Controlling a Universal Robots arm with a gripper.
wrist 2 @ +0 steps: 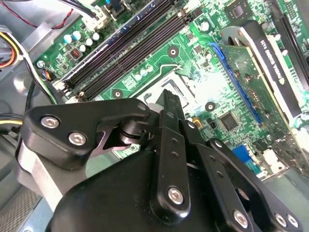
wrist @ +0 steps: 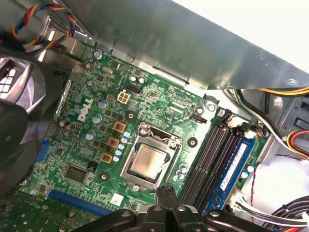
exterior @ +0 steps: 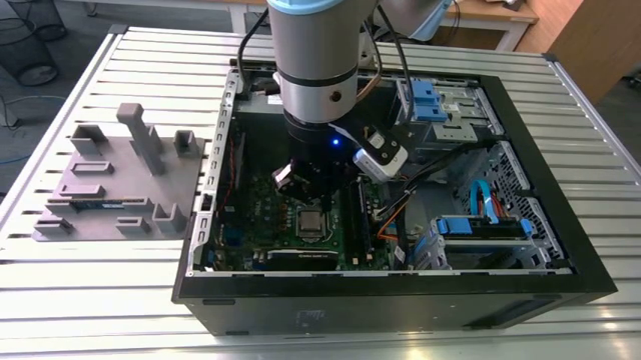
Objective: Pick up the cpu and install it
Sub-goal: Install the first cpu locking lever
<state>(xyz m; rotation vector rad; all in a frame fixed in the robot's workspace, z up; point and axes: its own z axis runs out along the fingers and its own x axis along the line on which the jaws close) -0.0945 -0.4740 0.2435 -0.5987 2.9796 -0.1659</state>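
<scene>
Gripper (wrist: 166,189) hung just above cpu (wrist: 147,162), fingers together, nothing held; cpu seated in socket frame (wrist: 126,162) (judged light, rigid, slick-topped, fragile underneath): edges only to be gripped

1. This looks like a robot lab or workshop.
2. An open computer case (exterior: 401,292) lies on a metal slatted worktop (exterior: 150,300).
3. A big robot arm (exterior: 315,67) reaches in.
4. A grey parts holder (exterior: 115,184) sits beside it.
</scene>
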